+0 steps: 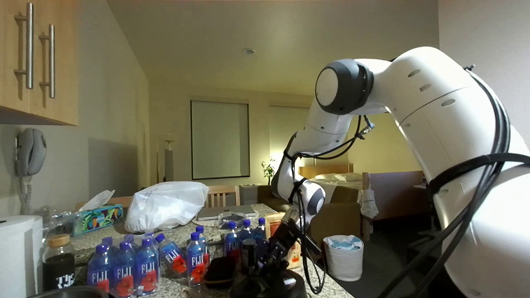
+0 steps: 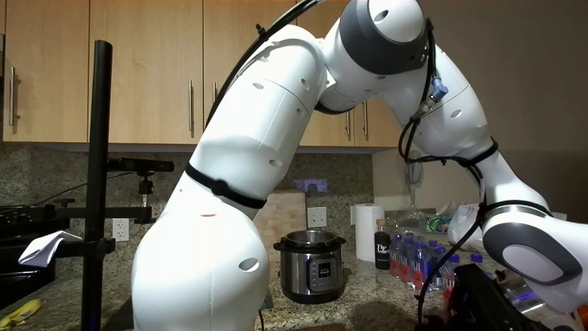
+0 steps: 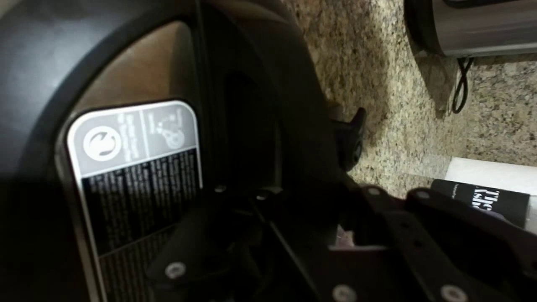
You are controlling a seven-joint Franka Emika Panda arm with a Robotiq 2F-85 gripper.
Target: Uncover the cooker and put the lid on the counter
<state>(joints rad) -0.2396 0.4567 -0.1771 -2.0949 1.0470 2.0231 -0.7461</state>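
Note:
The cooker [image 2: 311,271] is a round steel and black pot with its top open, standing on the speckled counter [image 2: 367,294]. In the wrist view, its steel side shows at the upper right [image 3: 486,29]. The black lid [image 3: 126,63] fills the left of the wrist view, with its label facing the camera. It also shows at the bottom of an exterior view [image 1: 296,287]. My gripper [image 3: 314,195] is around the lid's dark handle and appears shut on it; the fingertips are lost in shadow. I cannot tell whether the lid touches the counter.
Several blue-capped water bottles [image 1: 134,269], a dark can [image 1: 248,254] and a black case [image 1: 220,271] stand near the gripper. A white plastic bag [image 1: 165,205] lies behind. A paper towel roll [image 2: 369,232] and dark bottle [image 2: 382,246] stand right of the cooker.

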